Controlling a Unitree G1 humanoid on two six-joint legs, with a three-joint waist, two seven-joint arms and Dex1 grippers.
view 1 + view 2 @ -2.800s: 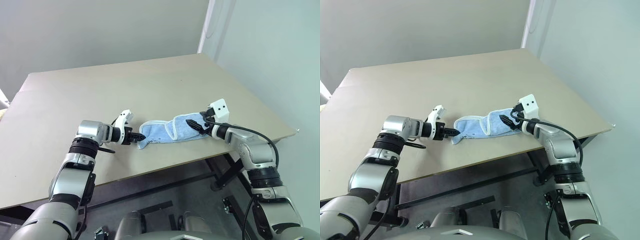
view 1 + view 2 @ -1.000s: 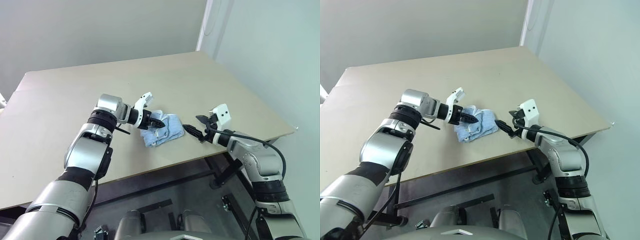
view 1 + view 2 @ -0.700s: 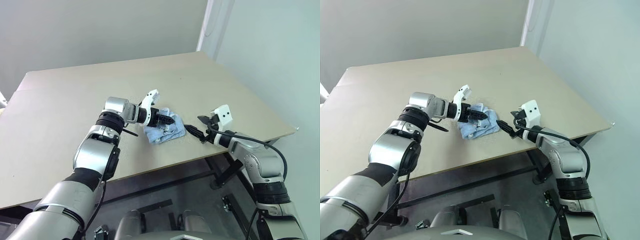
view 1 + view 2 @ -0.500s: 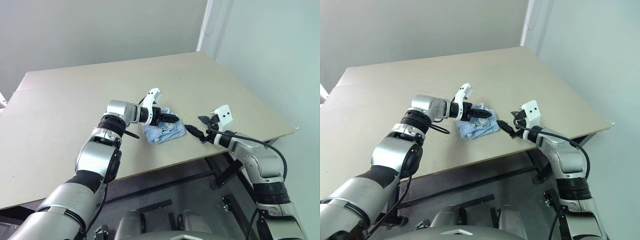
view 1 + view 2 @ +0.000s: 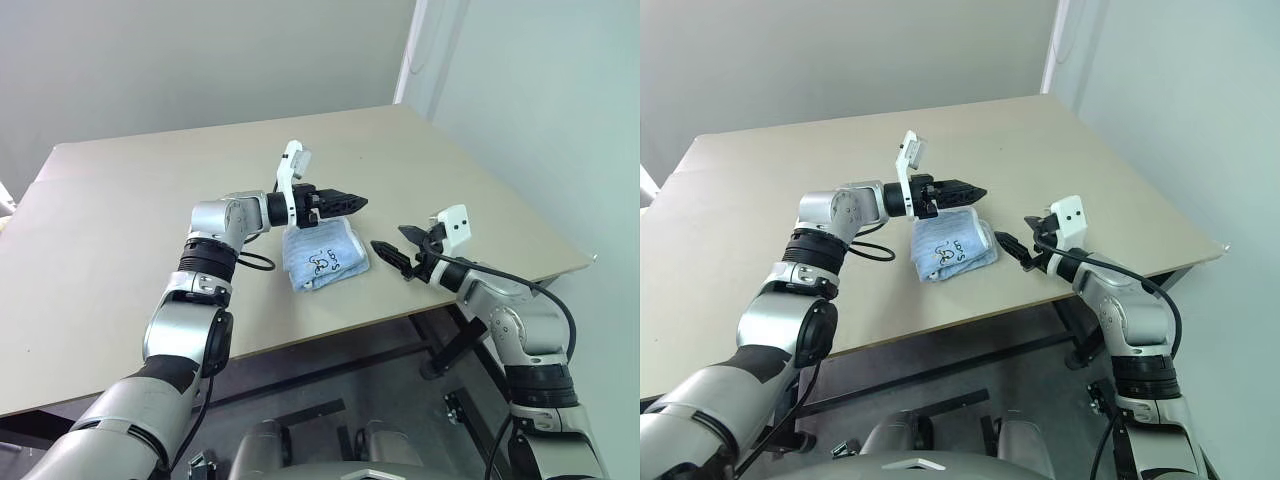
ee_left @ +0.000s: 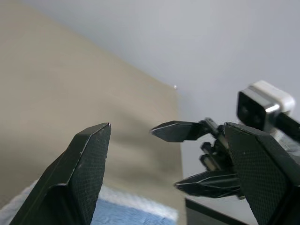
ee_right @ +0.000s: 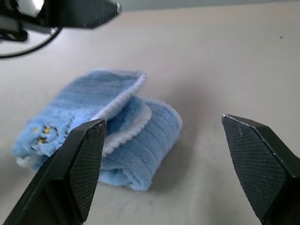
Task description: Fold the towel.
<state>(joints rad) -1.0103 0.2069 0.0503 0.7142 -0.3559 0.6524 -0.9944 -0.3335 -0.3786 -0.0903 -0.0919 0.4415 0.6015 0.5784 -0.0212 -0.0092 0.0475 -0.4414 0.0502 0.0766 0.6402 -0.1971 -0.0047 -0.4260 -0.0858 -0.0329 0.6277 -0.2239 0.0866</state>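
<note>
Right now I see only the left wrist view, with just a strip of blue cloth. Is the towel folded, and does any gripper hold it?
Observer: The towel lies folded in a small bundle on the table; no gripper holds it.
Operator: Where is my left gripper?
Observer: The left gripper hovers open above the towel, not touching it.
Operator: And the right one?
Observer: The right gripper is to the right of the towel, with bare table between them.
</note>
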